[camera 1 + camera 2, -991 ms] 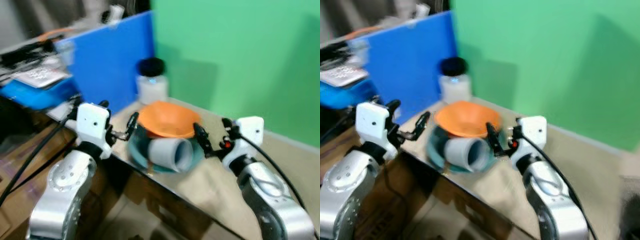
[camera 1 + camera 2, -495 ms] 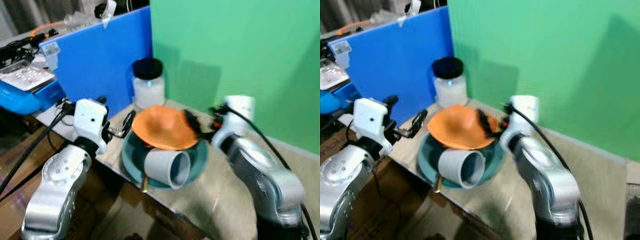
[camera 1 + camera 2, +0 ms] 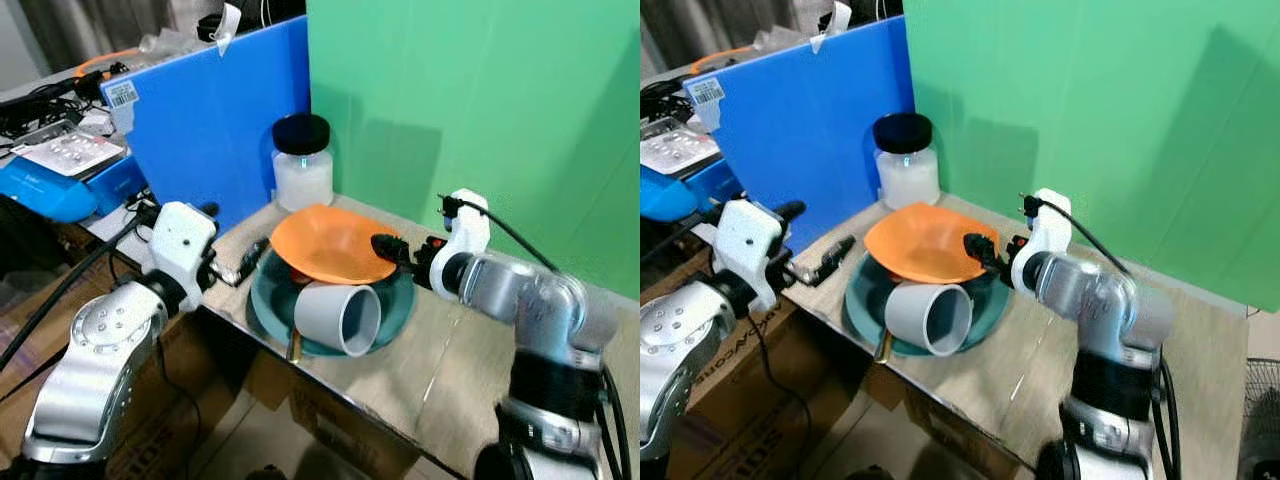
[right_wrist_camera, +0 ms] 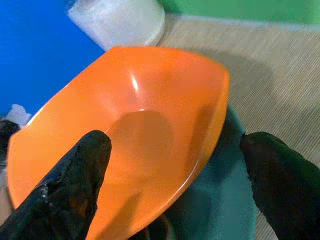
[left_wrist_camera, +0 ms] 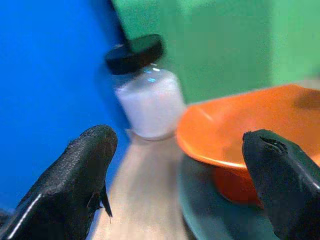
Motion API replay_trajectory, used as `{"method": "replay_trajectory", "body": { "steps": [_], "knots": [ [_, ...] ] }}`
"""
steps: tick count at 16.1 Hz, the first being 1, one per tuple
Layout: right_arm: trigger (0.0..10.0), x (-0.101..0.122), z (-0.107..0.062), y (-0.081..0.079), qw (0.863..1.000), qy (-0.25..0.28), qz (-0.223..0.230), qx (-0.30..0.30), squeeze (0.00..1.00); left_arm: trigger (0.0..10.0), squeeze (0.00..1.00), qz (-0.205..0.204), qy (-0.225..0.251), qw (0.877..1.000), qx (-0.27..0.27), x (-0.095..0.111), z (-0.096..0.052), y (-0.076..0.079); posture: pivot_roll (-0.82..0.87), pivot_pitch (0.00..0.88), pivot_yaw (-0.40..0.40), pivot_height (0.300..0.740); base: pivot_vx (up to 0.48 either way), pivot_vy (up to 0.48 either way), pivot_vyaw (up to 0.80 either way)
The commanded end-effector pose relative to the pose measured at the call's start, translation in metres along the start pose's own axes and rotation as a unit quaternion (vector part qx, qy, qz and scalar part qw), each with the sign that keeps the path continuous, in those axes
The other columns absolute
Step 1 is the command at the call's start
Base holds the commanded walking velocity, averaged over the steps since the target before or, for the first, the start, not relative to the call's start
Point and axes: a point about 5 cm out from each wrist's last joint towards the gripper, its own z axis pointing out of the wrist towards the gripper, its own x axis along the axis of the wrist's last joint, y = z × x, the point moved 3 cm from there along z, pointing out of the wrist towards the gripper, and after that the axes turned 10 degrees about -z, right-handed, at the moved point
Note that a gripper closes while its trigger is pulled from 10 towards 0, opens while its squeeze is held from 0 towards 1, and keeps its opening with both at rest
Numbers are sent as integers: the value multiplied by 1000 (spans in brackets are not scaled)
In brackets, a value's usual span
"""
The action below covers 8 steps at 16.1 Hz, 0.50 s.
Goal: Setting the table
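Note:
A teal plate (image 3: 392,306) sits at the table's front edge. On it an orange bowl (image 3: 325,243) rests tilted, beside a grey cup (image 3: 338,317) lying on its side with its mouth toward me. My right gripper (image 3: 388,247) is open at the bowl's right rim; in the right wrist view its fingers (image 4: 75,185) stand wide apart either side of the orange bowl's rim. My left gripper (image 3: 250,260) is open just left of the plate, holding nothing. Its fingers (image 5: 85,170) frame the jar (image 5: 147,97) and the bowl.
A white jar with a black lid (image 3: 302,163) stands behind the bowl against a blue board (image 3: 210,110) and a green wall (image 3: 480,100). A small brownish handle (image 3: 292,348) pokes out over the plate's front. The beige tabletop (image 3: 470,360) stretches right. Cardboard boxes lie below the edge.
My right gripper has moved from beside the cup down to the orange bowl's right rim, the elbow swinging outward. The left gripper stays by the plate's left edge. The camera has shifted.

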Motion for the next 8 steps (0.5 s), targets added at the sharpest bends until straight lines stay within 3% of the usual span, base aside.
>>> {"method": "replay_trajectory", "body": {
  "steps": [1,3,4,5,6,7,8],
  "knots": [
    [10000,1,-1,-6,999,-24,20,21,0,10000,0,3,-1,1000,-30,1,-2,8,136,0,46,740,0,0,0],
    [10000,-2,-1,-10,997,-47,46,43,0,10000,0,2,-2,998,-56,1,-4,14,137,0,43,740,0,0,0],
    [9529,-4,-1,-12,996,-56,55,51,0,10000,0,2,-3,998,-66,0,-5,17,137,0,43,740,0,0,0],
    [4706,-5,0,-14,994,-59,67,60,0,10000,0,2,-4,997,-73,0,-6,18,134,0,44,740,0,0,0],
    [2510,-7,2,-16,992,-61,82,71,0,10000,0,2,-8,996,-83,-1,-8,20,134,0,44,740,0,0,0],
    [1882,-8,3,-17,992,-63,84,71,0,10000,0,3,-8,996,-85,-1,-9,21,134,0,44,740,0,0,0],
    [275,-11,5,-18,991,-67,93,73,0,10000,0,3,-9,996,-87,-1,-10,21,134,0,44,740,0,0,0]
  ]
}}
